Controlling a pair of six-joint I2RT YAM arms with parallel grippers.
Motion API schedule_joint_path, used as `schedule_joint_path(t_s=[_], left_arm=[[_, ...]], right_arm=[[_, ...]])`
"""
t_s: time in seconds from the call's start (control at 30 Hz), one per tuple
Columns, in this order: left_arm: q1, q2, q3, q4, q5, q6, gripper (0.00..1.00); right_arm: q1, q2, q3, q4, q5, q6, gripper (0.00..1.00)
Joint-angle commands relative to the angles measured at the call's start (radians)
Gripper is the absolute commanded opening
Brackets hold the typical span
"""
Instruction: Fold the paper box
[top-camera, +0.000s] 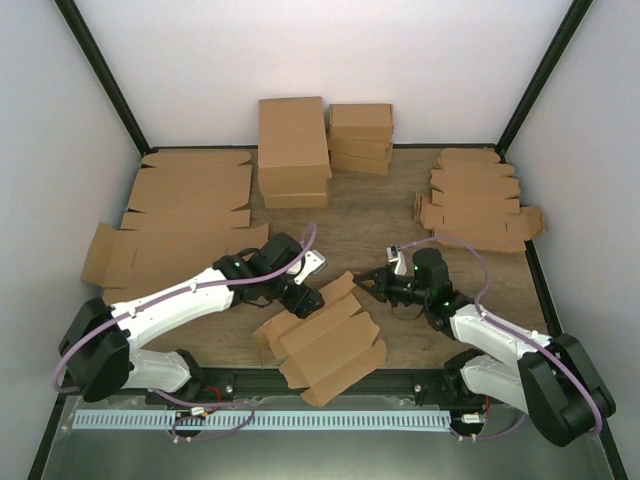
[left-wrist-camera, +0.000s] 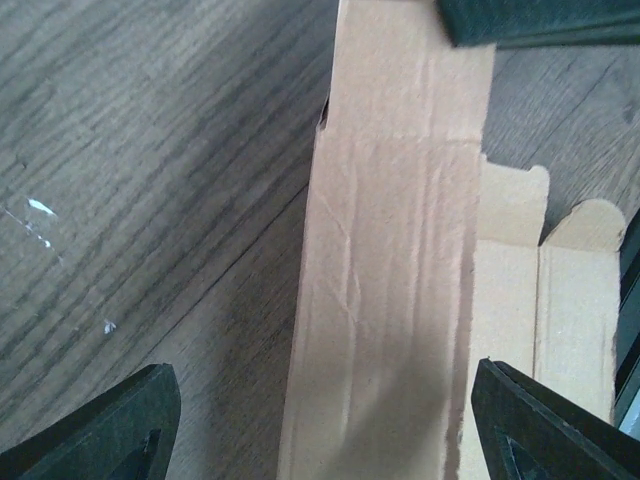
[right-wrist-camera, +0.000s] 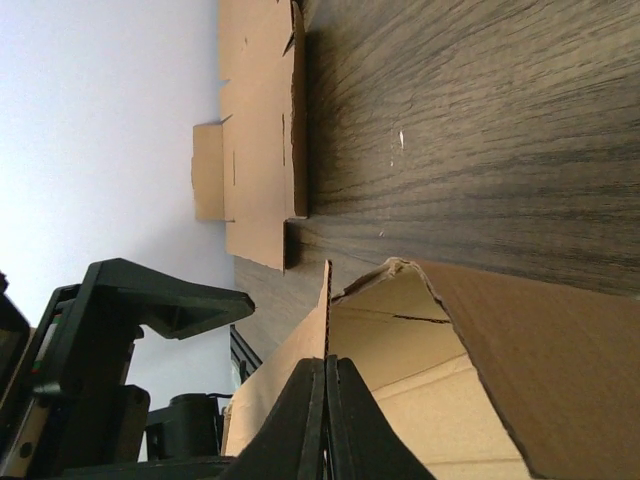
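The paper box (top-camera: 325, 345), plain brown and partly folded, lies at the table's near middle with its flaps standing up. My left gripper (top-camera: 306, 297) hangs over the middle of the box's far side. In the left wrist view it (left-wrist-camera: 325, 430) is open, with a raised cardboard wall (left-wrist-camera: 390, 300) between its fingers (left-wrist-camera: 100, 430) and neither pad touching. My right gripper (top-camera: 358, 279) is at the box's far right corner. In the right wrist view its jaws (right-wrist-camera: 327, 365) are shut on the thin edge of an upright flap of the box (right-wrist-camera: 520, 370).
Two stacks of finished brown boxes (top-camera: 293, 150) (top-camera: 360, 138) stand at the back. Large flat cardboard sheets (top-camera: 190, 205) cover the left side, and a pile of smaller flat die-cuts (top-camera: 475, 200) lies at the right. Bare wood (top-camera: 360, 225) lies between them.
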Motion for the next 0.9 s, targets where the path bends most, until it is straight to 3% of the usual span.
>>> schedule_joint_path(t_s=[0.0, 0.13, 0.27, 0.4, 0.53, 0.87], left_arm=[[0.003, 0.022, 0.007, -0.003, 0.025, 0.029, 0.82], [0.002, 0.035, 0.006, -0.004, 0.050, 0.031, 0.79], [0.002, 0.058, 0.007, -0.018, 0.058, 0.040, 0.69], [0.003, 0.071, 0.004, -0.020, 0.083, 0.046, 0.68], [0.002, 0.083, 0.005, -0.018, 0.103, 0.048, 0.61], [-0.011, 0.068, 0.004, -0.003, 0.151, 0.028, 0.64]], right_arm=[[0.006, -0.021, 0.017, -0.043, 0.021, -0.057, 0.01], [0.006, -0.019, 0.009, -0.045, 0.024, -0.060, 0.01], [0.006, -0.022, 0.003, -0.046, 0.024, -0.060, 0.01], [0.006, -0.026, -0.002, -0.050, 0.026, -0.061, 0.01], [0.006, -0.030, -0.005, -0.059, 0.031, -0.069, 0.01], [0.007, -0.041, -0.018, -0.074, 0.046, -0.077, 0.01]])
